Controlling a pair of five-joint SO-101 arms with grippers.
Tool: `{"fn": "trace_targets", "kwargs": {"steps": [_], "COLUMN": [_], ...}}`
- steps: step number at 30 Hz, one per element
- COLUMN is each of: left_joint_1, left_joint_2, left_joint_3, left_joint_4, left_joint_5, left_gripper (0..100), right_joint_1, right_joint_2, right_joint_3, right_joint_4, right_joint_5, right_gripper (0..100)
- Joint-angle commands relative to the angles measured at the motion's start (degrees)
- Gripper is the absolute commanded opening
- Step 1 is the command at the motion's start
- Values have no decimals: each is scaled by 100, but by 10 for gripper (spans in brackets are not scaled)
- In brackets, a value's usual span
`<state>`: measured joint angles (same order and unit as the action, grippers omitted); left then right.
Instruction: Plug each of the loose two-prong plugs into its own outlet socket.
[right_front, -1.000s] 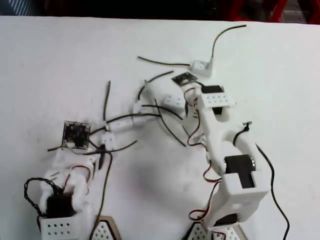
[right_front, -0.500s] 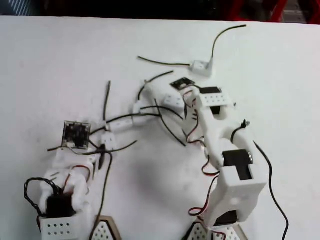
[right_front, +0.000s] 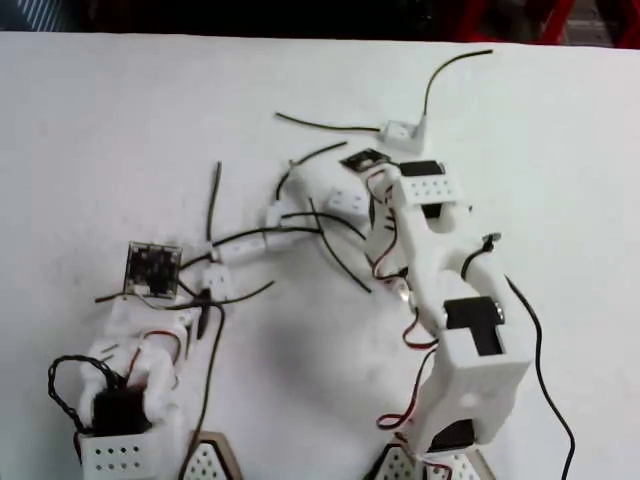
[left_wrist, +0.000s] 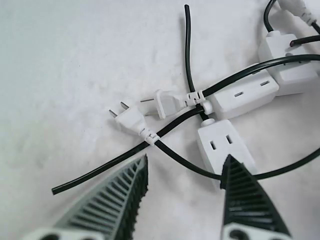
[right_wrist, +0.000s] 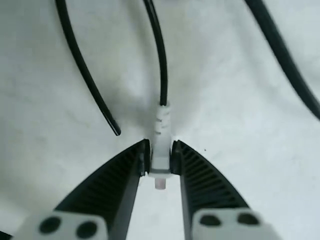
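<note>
1. the left gripper (left_wrist: 186, 160) hangs open and holds nothing, one finger overlapping the near outlet socket (left_wrist: 222, 145).
2. a loose plug (left_wrist: 131, 119) lies on the table near that socket, with its prongs pointing away from it.
3. a second plug (left_wrist: 165, 102) lies between the first one and the socket.
4. the right gripper (right_wrist: 160, 147) is clamped on a third plug (right_wrist: 161, 125), and the plug's black cord (right_wrist: 159, 50) trails away from the jaws. the right arm (right_front: 470, 330) is well apart from the socket.

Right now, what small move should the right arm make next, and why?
Probably lift a little. The right gripper is shut on a plug, and its cord runs between other cords on the table; raising it should free it for plugging in.
</note>
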<state>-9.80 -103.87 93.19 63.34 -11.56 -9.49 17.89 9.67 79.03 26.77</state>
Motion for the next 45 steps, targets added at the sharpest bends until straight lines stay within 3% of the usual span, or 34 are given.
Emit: {"fn": "trace_targets", "kwargs": {"steps": [1, 33, 37, 45], "left_joint_1": [-13, -13, -13, -13], "left_joint_2": [-22, -22, -22, -22], "left_joint_3": [-26, -26, -26, -26], "left_joint_4": [-132, -132, -132, -132], "left_joint_5": [-44, -44, -44, -44], "left_gripper": [242, 243, 243, 243], "right_joint_1": [-22, -13, -13, 48], "right_joint_2": [84, 145, 145, -549], "right_joint_3": [-185, -281, -290, -712], "right_joint_4": [57, 277, 259, 927], "right_joint_5": [70, 70, 70, 70], "right_gripper": [70, 69, 22, 16]}}
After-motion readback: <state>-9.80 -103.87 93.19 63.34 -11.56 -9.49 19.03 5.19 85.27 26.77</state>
